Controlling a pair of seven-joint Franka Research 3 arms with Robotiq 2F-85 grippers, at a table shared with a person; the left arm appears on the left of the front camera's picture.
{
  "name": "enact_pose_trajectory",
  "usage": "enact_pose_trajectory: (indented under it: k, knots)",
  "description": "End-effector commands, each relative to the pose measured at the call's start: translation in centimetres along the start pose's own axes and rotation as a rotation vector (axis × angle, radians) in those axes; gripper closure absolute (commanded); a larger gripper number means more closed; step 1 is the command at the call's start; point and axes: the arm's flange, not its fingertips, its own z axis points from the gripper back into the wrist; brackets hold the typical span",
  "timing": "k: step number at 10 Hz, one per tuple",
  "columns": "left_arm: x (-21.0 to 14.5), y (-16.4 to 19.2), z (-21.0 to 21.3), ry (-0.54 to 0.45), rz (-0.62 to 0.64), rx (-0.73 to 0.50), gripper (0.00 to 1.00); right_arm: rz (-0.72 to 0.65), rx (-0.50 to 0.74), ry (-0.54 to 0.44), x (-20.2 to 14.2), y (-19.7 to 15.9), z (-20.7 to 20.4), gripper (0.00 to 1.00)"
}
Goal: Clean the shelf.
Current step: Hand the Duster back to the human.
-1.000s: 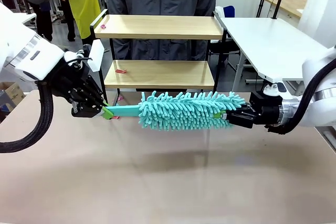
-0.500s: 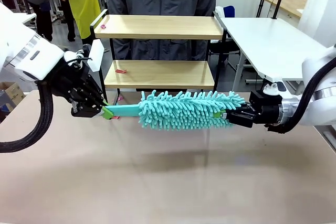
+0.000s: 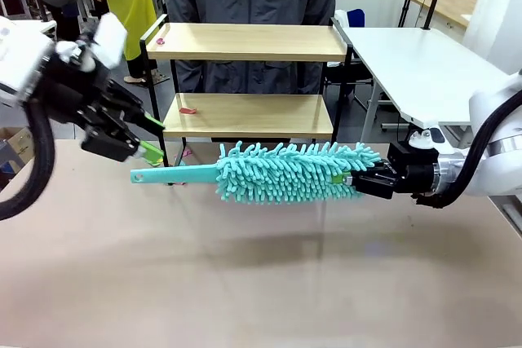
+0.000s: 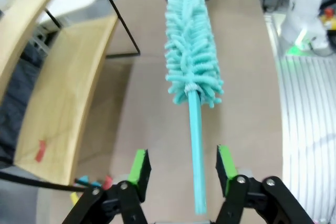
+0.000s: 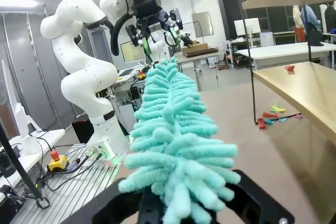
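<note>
My right gripper (image 3: pixel 359 178) pinches the head end of the teal duster (image 3: pixel 285 171), held level over the table (image 3: pixel 261 283); handle tip pointing left. My left gripper (image 4: pixel 179 165) stands spread, handle below the pads and untouched, lifted up-left of it in the front view. Step in hand, I judge: duster handed to right arm alone; next, swing its fibres onto a board. The shelf (image 3: pixel 245 41) stands beyond the duster, near the person; pale boards, black frame, small red scraps on both tiers

Duster (image 3: pixel 285 172) across, seemingly before shelf (image 3: pixel 248 115)
</note>
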Motion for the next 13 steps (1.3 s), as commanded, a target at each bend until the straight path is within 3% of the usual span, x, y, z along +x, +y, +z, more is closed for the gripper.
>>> enact_pose_trajectory:
  k: [1,3,6,7,9,13]
  knots:
    - [-3.2,-1.1,2.7,-0.152,0.006,-0.033,0.00,0.002,0.000,-0.001,0.1,0.1,-0.1,1.00]
    - [-6.2,-1.5,6.9,-0.238,0.038,-0.032,0.00,0.002,0.000,-0.001,0.1,0.1,-0.1,1.00]
    - [-9.7,-1.1,9.9,-0.236,0.083,-0.011,0.00,0.002,0.000,-0.001,0.1,0.1,-0.1,1.00]
    - [-6.6,0.9,10.2,-0.223,0.072,-0.015,0.00,-0.001,-0.001,0.000,0.0,0.0,0.0,0.83]
    - [-6.6,0.9,10.2,-0.223,0.072,-0.015,0.00,0.074,-0.018,-0.026,4.7,1.1,0.3,0.83]
    - [-6.6,0.9,10.2,-0.223,0.072,-0.015,0.00,0.278,-0.228,-0.136,17.0,6.0,3.4,0.83]
